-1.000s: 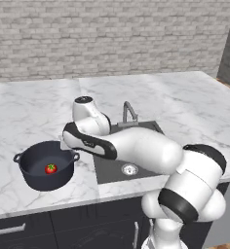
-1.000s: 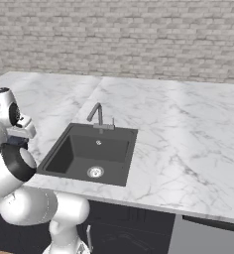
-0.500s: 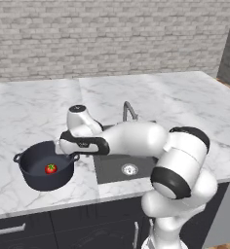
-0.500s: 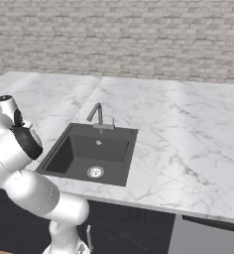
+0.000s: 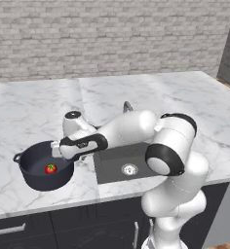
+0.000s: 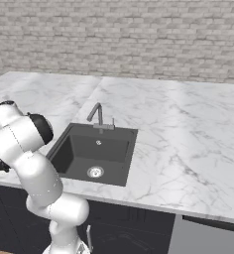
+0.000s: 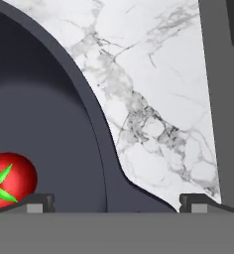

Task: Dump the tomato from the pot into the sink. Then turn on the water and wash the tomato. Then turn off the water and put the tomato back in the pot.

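Observation:
The dark grey-blue pot stands on the marble counter left of the sink, upright. The small red tomato lies inside it on the bottom. My gripper hangs low over the pot's right rim. In the hand view the pot's rim curves between my two fingertips, and my gripper is open with one tip inside the pot near the tomato and the other over the counter. The pot's right handle bulges out just above the gap. The sink is dry, with its silver drain showing.
The grey faucet stands at the sink's back edge, spout over the basin. White marble counter lies between pot and sink; the sink's edge is close on the right in the hand view. A brick wall runs behind.
The arm has swung left and down, bringing the hand from above the counter to the pot's right rim. Pot and tomato have stayed in place.

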Tool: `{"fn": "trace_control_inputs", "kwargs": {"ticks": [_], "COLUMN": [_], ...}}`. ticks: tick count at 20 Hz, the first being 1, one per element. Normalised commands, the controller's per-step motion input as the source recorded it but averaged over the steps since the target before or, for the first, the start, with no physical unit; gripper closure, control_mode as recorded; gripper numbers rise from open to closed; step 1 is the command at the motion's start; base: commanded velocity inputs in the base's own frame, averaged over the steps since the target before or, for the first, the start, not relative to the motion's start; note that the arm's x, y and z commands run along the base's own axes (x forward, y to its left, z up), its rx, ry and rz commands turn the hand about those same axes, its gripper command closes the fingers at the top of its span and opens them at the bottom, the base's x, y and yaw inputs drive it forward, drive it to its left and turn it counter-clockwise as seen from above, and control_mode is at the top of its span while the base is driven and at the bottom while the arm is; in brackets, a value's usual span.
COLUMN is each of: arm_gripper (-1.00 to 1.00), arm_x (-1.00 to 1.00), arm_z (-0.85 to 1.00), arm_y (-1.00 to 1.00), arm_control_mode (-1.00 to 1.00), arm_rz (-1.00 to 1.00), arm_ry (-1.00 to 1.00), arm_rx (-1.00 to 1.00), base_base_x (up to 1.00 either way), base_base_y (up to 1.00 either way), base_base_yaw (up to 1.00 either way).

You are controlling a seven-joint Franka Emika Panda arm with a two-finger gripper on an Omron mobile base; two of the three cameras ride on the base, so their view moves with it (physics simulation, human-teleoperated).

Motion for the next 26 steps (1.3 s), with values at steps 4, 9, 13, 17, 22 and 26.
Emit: {"fn": "trace_control_inputs", "kwargs": {"ticks": [4, 9, 13, 17, 22, 26], "arm_gripper": [-1.0, 1.0, 1.0, 1.0, 1.0, 1.0], "arm_x": [0.03, 0.0, 0.0, -0.03, -0.02, 0.0], "arm_z": [-0.34, -0.26, -0.02, 0.15, 0.51, 0.64], "arm_y": [0.13, 0.15, -0.02, -0.22, -0.47, -0.66], "arm_control_mode": [-1.0, -1.0, -1.0, -1.0, -1.0, -1.0], "arm_rz": [-0.03, -0.04, -0.09, -0.22, -0.33, -0.34], "arm_ry": [0.0, 0.0, 0.0, 0.0, 0.0, 0.09], "arm_rx": [0.0, 0.0, 0.0, 0.06, 0.17, 0.26], "base_base_x": [0.0, 0.0, 0.0, 0.0, 0.0, 0.0], "base_base_y": [0.0, 0.0, 0.0, 0.0, 0.0, 0.0], "base_base_yaw": [0.0, 0.0, 0.0, 0.0, 0.0, 0.0]}}
